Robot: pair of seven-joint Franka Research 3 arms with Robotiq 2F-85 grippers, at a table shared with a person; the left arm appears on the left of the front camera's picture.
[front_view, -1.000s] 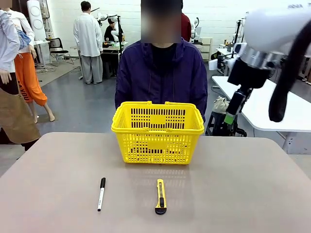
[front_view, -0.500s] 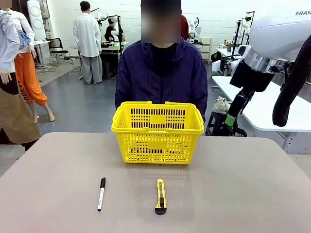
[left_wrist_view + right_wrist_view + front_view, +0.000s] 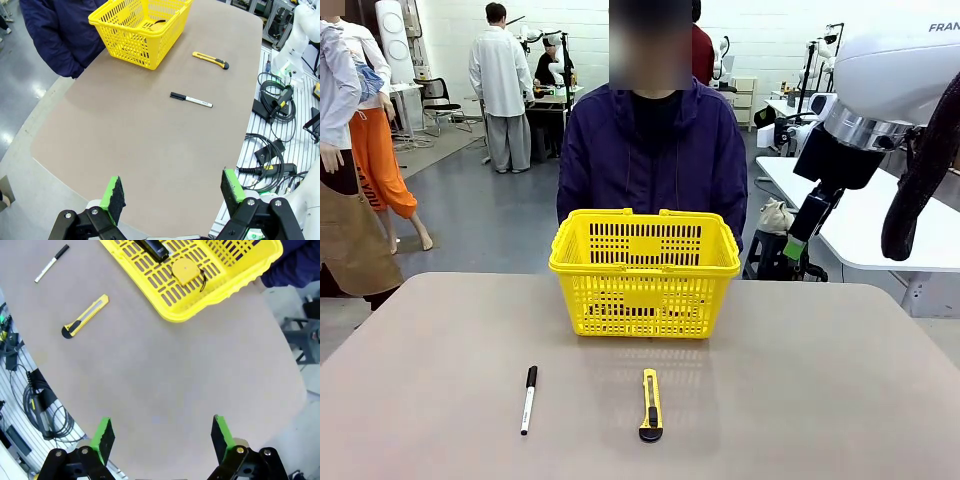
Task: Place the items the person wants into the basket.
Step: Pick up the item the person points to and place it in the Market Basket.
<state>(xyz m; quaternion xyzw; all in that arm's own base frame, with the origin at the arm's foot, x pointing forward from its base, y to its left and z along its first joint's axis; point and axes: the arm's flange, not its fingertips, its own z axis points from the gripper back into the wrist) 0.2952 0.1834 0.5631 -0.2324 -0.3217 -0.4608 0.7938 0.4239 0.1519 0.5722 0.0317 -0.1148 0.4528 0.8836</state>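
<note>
The bright yellow slotted basket lies well beyond the right gripper, whose jaws stand released and empty, and it holds 1 round yellow tape measure beside 1 black stapler. The left gripper is likewise spread wide over bare table, with 1 marker and 1 knife far ahead of its pads and open room around both.

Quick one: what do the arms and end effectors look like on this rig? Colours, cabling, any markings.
Right arm: glossy white shell, partial "FRAN" lettering at top, silver ring at the wrist, then a black end effector body with a green pad. A thick black cable hangs beside it. Left end effector and right end effector: black linkage fingers with bolts, green pads faced in black.
</note>
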